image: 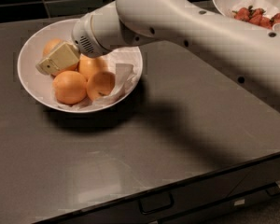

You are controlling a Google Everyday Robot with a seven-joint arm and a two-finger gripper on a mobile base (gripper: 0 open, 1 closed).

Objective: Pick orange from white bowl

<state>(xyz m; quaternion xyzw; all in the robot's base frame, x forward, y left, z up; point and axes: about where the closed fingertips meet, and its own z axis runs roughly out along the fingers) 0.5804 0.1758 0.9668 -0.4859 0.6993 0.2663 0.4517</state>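
Warm light from above is falling across the dark table, leaving a pale sheen at lower left. The arm is casting a broad, soft shadow through the centre, pooling under the brightly lit white bowl, where the gripper is hanging at upper left.

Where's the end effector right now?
The end effector sits upper left in the camera view, inside the white bowl, in front of the orange at its back, beside three brighter oranges.
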